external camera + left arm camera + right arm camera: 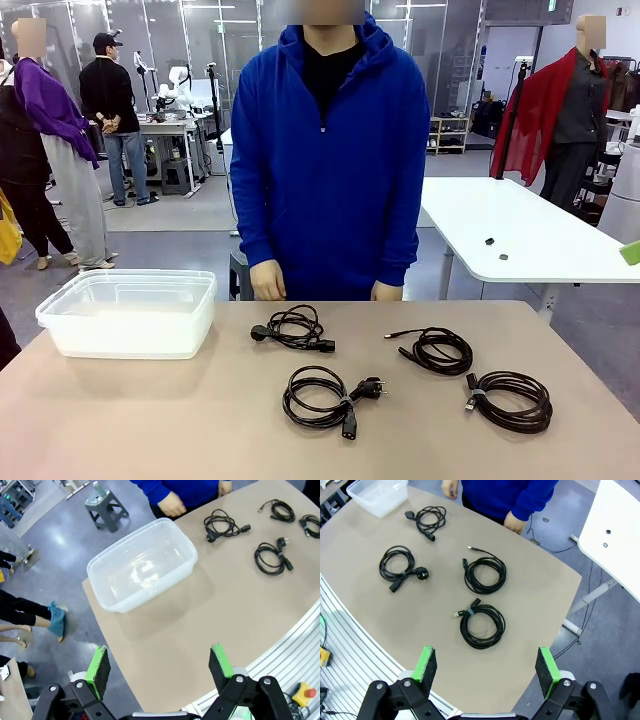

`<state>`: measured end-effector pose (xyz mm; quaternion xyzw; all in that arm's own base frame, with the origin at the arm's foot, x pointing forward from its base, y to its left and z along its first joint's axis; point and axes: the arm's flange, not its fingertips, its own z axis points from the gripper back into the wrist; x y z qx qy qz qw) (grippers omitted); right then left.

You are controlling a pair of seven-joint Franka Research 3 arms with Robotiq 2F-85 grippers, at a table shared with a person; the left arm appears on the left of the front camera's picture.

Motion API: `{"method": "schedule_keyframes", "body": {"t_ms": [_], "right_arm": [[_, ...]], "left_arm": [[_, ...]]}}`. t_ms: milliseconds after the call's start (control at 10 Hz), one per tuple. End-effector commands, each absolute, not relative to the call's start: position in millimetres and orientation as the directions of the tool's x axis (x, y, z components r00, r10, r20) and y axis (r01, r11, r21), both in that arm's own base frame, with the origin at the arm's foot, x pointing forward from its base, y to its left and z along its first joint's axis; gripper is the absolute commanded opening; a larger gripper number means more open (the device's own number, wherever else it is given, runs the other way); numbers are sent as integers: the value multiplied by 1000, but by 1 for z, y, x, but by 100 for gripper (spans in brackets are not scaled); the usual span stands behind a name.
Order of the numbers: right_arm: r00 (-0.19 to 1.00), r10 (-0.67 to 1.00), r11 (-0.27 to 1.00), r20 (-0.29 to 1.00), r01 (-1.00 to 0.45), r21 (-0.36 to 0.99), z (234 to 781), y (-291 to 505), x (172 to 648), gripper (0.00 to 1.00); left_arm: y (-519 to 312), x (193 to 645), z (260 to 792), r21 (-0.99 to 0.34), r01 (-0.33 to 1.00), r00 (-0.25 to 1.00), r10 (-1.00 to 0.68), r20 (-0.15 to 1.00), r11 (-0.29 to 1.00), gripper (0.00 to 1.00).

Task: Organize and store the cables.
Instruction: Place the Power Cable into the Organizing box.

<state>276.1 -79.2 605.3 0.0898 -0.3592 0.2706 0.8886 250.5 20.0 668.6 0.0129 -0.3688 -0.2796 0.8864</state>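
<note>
Your left claw (159,652) hangs with its jaws spread wide, only bare table (200,620) between the green pads. Past it, a clear plastic tub (150,596) sits on the table's left end.

Your right claw (485,652) is just as wide apart, above the table's near right edge and gripping nothing. The cables (481,625) lie ahead of it as four separate black coils, all flat on the table and none in the tub. The closest coil (510,400) lies near the right edge. The second coil (435,350) lies just beyond it. The third coil (322,395) lies near the middle. The fourth coil (295,328) lies farthest back, closest to the tub. A person (330,150) in a blue hoodie stands at the far edge, hands (267,282) down by the tabletop.
</note>
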Motion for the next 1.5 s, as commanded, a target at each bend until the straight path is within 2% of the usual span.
{"method": "schedule_keyframes", "body": {"t_ms": [0, 1000, 1400], "right_arm": [[595, 414, 838, 688, -545, -33, 605, -80, 276, 100], [595, 414, 838, 688, -545, -33, 605, -80, 276, 100], [595, 414, 838, 688, -545, -33, 605, -80, 276, 100]], "left_arm": [[21, 249, 668, 231, 492, 569, -511, 644, 839, 100], [20, 251, 669, 229, 486, 572, -505, 647, 843, 100], [-62, 283, 659, 177, 546, 624, -538, 567, 819, 100]]}}
